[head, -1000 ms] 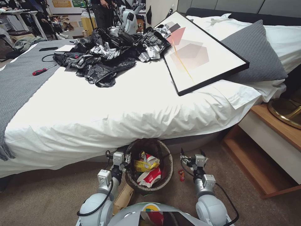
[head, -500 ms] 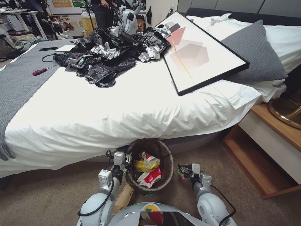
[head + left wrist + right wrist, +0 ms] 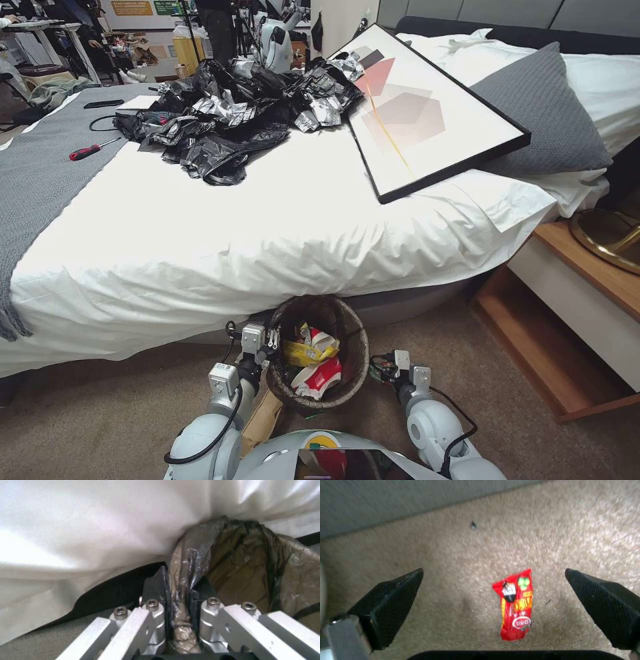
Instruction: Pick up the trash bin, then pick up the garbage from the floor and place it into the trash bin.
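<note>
Your left pincer (image 3: pixel 178 597) is clamped on the bag-lined rim of the small round trash bin (image 3: pixel 319 400) beside the bed (image 3: pixel 267 227). Your right pincer (image 3: pixel 493 600) hovers spread over a red snack wrapper (image 3: pixel 516 605) on the carpet (image 3: pixel 553 530).

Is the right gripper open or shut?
Open: the right gripper has its fingers spread wide either side of a red wrapper lying on the carpet.

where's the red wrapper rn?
The red wrapper lies flat on the carpet between the open jaws of the right gripper, on the robot's right of the trash bin at the bed's edge.
</note>
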Tool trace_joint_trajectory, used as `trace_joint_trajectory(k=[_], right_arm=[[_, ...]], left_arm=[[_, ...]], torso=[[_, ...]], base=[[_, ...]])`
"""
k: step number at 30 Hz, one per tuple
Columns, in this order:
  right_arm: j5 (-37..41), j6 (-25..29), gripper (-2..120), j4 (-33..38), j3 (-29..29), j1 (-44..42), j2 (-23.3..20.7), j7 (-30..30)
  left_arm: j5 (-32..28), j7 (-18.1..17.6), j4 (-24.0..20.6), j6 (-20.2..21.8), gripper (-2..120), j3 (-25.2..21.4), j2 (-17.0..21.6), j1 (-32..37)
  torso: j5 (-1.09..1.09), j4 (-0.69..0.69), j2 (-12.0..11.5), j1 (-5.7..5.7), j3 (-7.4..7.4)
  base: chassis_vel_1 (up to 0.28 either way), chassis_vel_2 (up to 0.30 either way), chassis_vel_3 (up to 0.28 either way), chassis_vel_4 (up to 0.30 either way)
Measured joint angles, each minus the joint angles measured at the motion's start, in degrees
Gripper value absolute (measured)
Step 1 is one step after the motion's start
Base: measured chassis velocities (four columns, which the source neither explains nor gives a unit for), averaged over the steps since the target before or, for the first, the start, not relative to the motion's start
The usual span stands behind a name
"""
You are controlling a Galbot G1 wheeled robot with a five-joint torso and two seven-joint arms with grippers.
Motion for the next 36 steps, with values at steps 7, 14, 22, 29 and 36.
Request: trace_joint_trajectory(k=[7,14,22,29,36], right_arm=[[-1.5,0.3,100,-5.3,-0.5,1.7,0.8,0.0],[-1.9,1.4,100,-7.4,-0.1,1.7,1.0,-0.5],[-2.8,2.6,100,-9.7,-0.2,2.1,1.6,-1.1],[-3.6,3.2,86,-10.7,-0.5,2.6,1.9,-1.3],[-5.0,4.5,58,-12.3,-0.5,3.2,1.9,-2.3]], left_arm=[[0.2,0.0,-0.1,-0.2,8,0.0,-0.1,0.3],[0.2,0.0,-0.1,-0.2,8,-0.1,-0.1,0.2],[0.2,0.0,-0.1,-0.2,8,0.0,0.0,0.2],[0.2,-0.1,-0.1,-0.2,8,0.0,0.1,0.2],[0.2,-0.1,-0.1,-0.2,8,0.0,0.1,0.1]], torso=[[0.00,0.00,0.0,0.00,0.00],[0.00,0.00,0.0,0.00,0.00],[0.00,0.00,0.0,0.00,0.00],[0.00,0.00,0.0,0.00,0.00],[-0.02,-0.01,0.0,0.00,0.00]], base=[[0.000,0.000,0.000,0.000],[0.000,0.000,0.000,0.000],[0.000,0.000,0.000,0.000],[0.000,0.000,0.000,0.000],[0.000,0.000,0.000,0.000]])
